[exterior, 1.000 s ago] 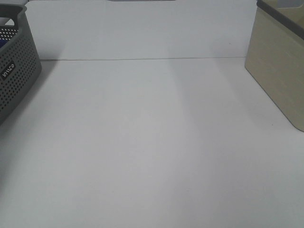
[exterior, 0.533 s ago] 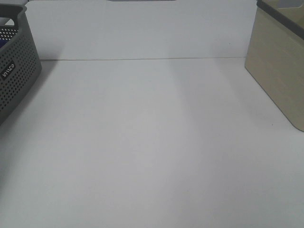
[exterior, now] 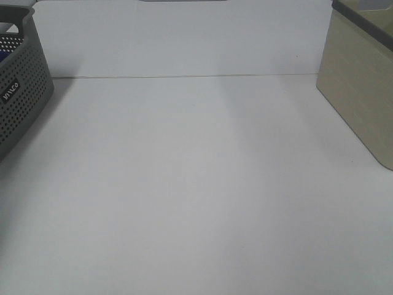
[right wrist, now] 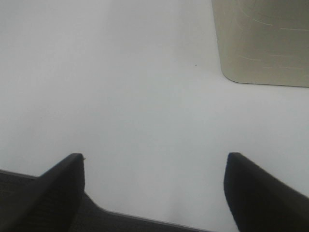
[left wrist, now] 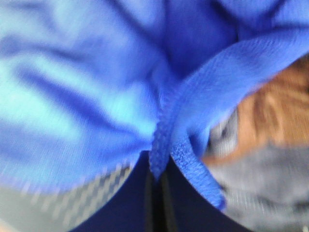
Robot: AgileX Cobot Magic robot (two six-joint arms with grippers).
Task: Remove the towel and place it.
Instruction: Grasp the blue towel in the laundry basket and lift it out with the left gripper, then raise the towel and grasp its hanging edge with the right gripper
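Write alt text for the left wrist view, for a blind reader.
A royal-blue plush towel fills most of the view, its stitched hem pinched in the dark left gripper. Beside the hem, grey and orange-brown patches are too blurred to identify.

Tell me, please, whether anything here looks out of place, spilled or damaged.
Nothing looks spilled or damaged. The towel is bunched and creased, its hem pinched in the left gripper, as the task needs. The grey basket and the beige box look intact on the white table; the right gripper hangs open above it.
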